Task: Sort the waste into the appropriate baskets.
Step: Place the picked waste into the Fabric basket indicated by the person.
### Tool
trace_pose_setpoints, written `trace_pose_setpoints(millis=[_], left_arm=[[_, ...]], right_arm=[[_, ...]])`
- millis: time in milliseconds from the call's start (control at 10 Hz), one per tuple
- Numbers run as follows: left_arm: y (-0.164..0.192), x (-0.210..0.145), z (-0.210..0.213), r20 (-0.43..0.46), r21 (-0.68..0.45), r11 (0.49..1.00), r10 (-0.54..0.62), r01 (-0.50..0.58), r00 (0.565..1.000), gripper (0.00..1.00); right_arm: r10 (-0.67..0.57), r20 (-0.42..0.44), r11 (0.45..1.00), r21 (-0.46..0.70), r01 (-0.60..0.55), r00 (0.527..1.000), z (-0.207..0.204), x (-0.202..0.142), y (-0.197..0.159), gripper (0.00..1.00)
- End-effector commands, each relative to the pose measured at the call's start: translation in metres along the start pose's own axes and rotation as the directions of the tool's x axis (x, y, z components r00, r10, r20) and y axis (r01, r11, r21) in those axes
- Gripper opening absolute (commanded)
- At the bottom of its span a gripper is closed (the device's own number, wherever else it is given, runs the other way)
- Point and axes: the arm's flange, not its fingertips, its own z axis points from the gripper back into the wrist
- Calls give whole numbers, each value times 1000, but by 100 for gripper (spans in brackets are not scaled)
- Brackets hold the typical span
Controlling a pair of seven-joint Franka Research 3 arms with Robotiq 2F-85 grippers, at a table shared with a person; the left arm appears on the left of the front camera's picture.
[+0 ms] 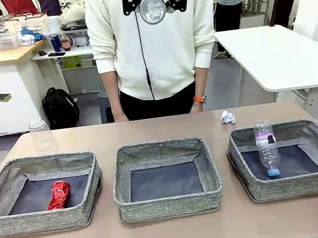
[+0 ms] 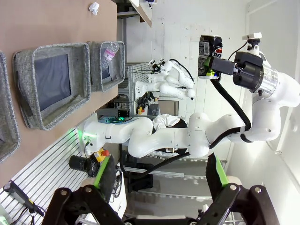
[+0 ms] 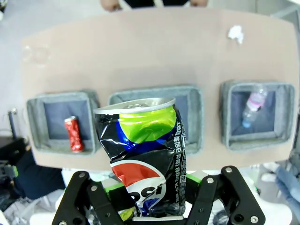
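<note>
Three grey fabric baskets stand in a row. The left basket holds a crushed red can lying on its dark bottom. The middle basket holds nothing. In the right basket a clear bottle leans on the far wall, blue cap down. A clear cup stands upside down behind the left basket. A paper wad lies behind the right one. The crushed blue can lies on its side, clamped in the right gripper high above the table.

a white table stands behind right, a black backpack on the grey floor.
</note>
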Motion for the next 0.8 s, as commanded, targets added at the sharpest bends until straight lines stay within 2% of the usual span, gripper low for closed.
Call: trace_pose_setpoints(millis=[0, 700], left_arm=[[1, -2, 2, -11, 3, 1000, -20, 20, 1000, 100], [1, -2, 2, -11, 3, 1000, -20, 20, 1000, 100]], right_arm=[[1, 5, 1000, 0, -1, 1000, 0, -2, 0, 0], [1, 5, 1000, 0, -1, 1000, 0, -2, 0, 0]])
